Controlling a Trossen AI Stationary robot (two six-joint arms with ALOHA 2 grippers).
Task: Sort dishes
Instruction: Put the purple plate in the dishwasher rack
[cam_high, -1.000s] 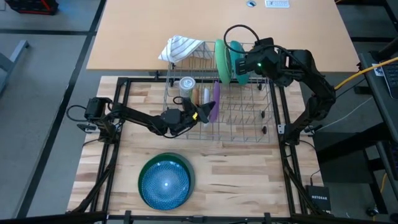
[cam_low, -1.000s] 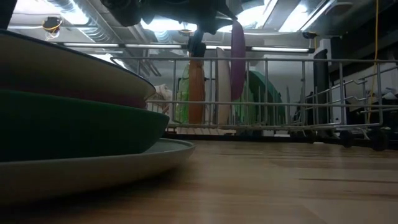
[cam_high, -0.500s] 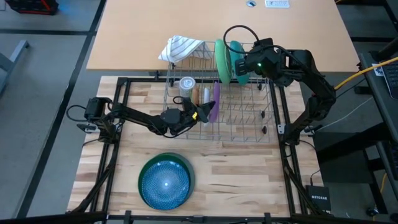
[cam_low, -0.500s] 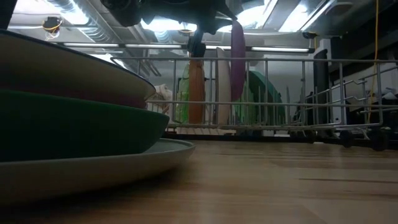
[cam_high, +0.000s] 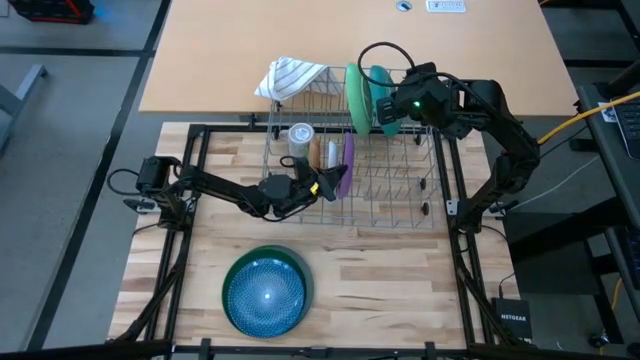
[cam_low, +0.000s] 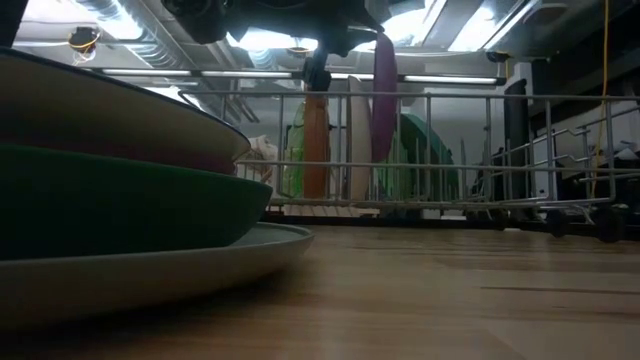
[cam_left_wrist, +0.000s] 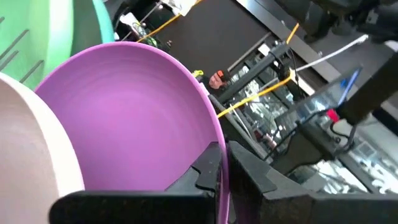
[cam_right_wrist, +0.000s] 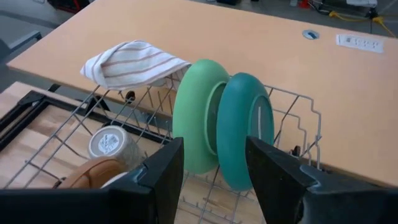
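**Almost nothing has moved: the purple plate is held over the rack**

Against the pictures from one second before, we find nearly no change. In the high view both arms are in the same places, and in the low view the purple plate (cam_low: 382, 95) hangs at the same height above the rack wires.

The left gripper (cam_high: 322, 183) stays clamped on the rim of the purple plate, which stands on edge at the near left part of the dish rack (cam_high: 400, 190), just beside a tan plate (cam_high: 318, 154) and a white plate (cam_high: 331, 153) already standing in the slots. In the left wrist view the fingers (cam_left_wrist: 208, 169) pinch the rim on both sides. We judge that this plate is on its way into a slot and is not yet released.

The right gripper (cam_right_wrist: 211, 165) waits with its jaws part open at the far side of the rack, holding nothing, just before the green plate (cam_right_wrist: 198, 124) and the teal bowl (cam_right_wrist: 245, 129).

On the near table the stack of dishes (cam_high: 266, 291) is untouched, so much sorting remains.
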